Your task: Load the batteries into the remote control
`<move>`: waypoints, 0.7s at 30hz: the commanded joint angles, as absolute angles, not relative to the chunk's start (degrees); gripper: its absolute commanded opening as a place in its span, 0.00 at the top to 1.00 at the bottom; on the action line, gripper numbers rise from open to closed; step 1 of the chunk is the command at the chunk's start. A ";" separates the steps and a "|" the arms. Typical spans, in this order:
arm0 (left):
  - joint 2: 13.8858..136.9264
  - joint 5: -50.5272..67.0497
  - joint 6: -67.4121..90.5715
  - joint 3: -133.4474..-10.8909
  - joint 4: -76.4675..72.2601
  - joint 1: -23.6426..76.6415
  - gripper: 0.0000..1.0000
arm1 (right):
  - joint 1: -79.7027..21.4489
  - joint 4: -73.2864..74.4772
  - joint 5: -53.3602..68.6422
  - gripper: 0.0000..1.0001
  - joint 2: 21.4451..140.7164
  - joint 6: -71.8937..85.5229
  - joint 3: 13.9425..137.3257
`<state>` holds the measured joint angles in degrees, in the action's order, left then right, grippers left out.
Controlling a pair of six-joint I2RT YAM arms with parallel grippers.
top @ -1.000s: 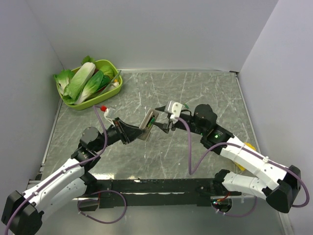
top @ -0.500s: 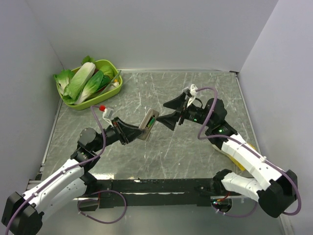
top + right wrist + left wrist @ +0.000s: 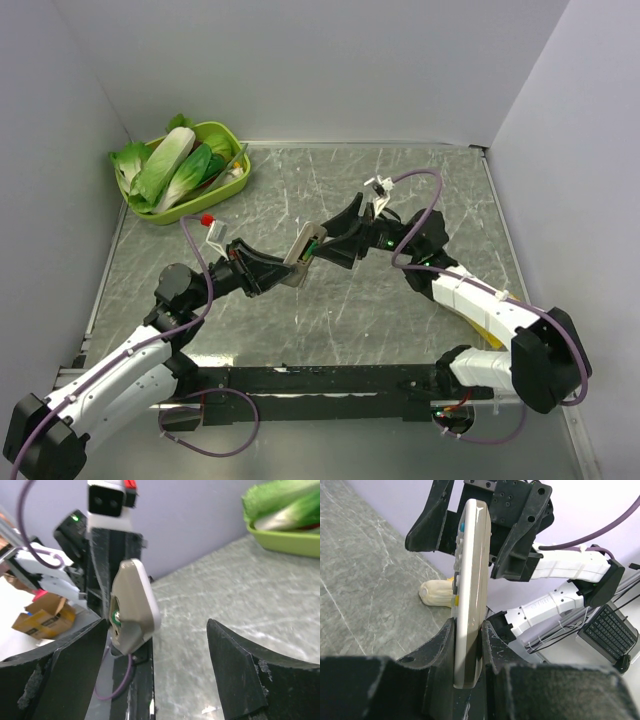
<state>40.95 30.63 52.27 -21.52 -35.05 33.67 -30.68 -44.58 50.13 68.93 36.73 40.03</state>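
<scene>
Starting at the left gripper (image 3: 469, 630): clamped on the bottom end of the remote control (image 3: 470, 575), pads pressed against both broad faces. Reaches in from 8 o'clock of the top view and holds the remote clear of the table (image 3: 400, 190), near the centre, tilted up toward 1 o'clock. Probably held this way to offer the free end and the battery recess to the other arm, with nothing underneath to block access.

Across at the right gripper (image 3: 156, 630): spread wide, gripping nothing, reaching in from 4 o'clock with one finger on each side of the remote's upper end. Looks like a straddle for pressing or steadying rather than carrying. No loose batteries anywhere in view. Shows a green battery inside the dark recess at the remote's end.

Farther out: a green tray (image 3: 232, 180) of leafy vegetables at 10 o'clock by the back-left corner, well apart from the work. Also a cream lump (image 3: 437, 591) lying on the table beyond the remote in the left wrist view. Touches neither.
</scene>
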 commanded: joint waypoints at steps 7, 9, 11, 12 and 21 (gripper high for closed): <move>40.25 32.43 53.17 -23.38 -40.25 33.40 0.99 | -30.15 -61.18 53.61 0.25 71.45 45.53 40.87; 40.34 32.52 52.91 -23.55 -40.17 33.40 0.99 | -30.15 -60.74 53.61 0.33 71.54 45.09 41.13; 40.52 32.61 52.91 -23.73 -40.34 33.40 0.99 | -30.15 -59.94 53.96 0.39 71.72 44.65 41.31; 40.69 32.69 52.91 -23.64 -40.52 33.40 0.99 | -30.15 -59.85 54.05 0.46 71.89 44.56 41.48; 41.40 32.78 52.47 -24.35 -40.34 33.40 0.99 | -30.32 -55.73 54.93 0.94 72.33 41.58 42.10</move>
